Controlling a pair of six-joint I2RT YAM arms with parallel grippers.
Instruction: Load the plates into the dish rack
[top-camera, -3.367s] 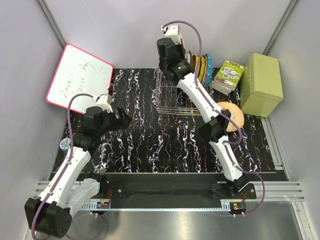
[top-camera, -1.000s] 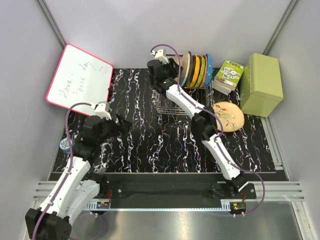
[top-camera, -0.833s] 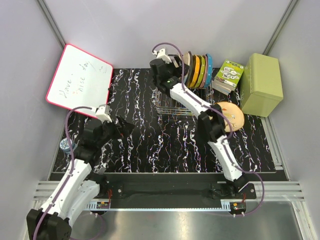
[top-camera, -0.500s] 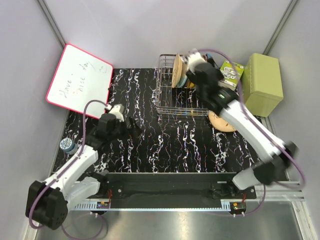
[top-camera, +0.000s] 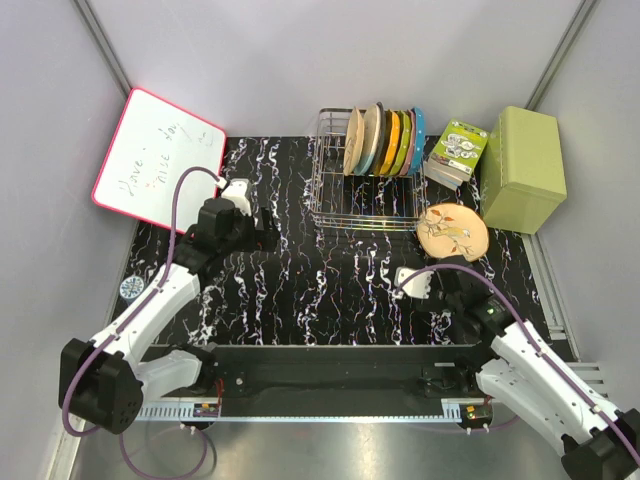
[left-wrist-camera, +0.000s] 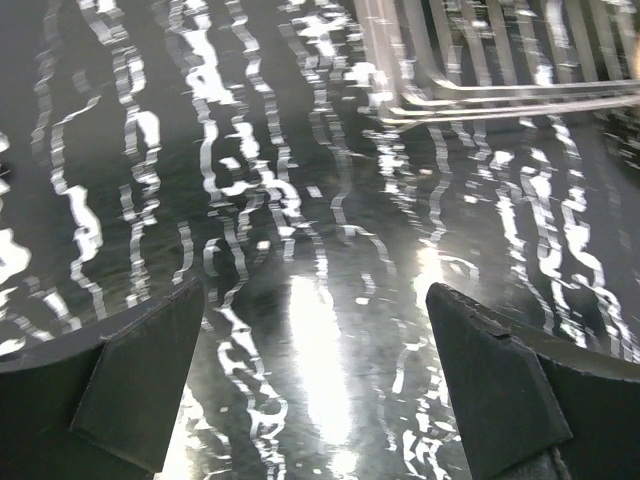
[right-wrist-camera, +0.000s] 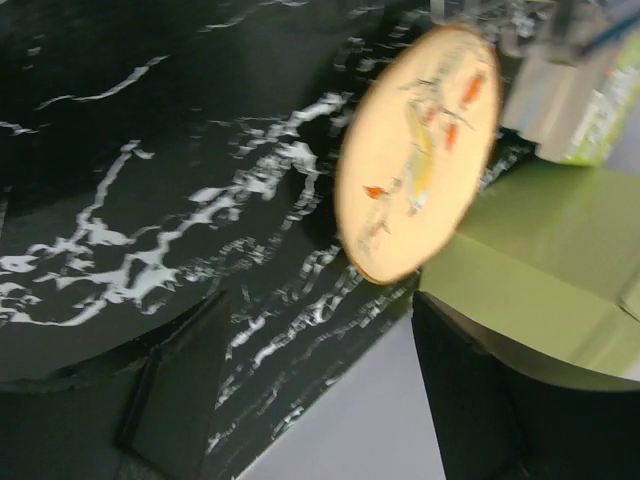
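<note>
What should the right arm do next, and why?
Probably ease the right gripper forward to the peach plate. It lies flat beside the dish rack, the one plate seen outside it, and the jaws stand open and empty.

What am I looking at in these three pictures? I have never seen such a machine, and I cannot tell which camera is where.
These are two robot arms fixed at the near edge of a black marbled table. The wide picture looks down from above. The other two come from cameras on the wrists, so the dark shapes at their bottom corners are each arm's own fingers. The left gripper and the right gripper are both open and hold nothing. At the back stands a wire dish rack with several plates on edge in it. One peach plate lies flat on the table near a green box. A whiteboard is at the far left.
</note>
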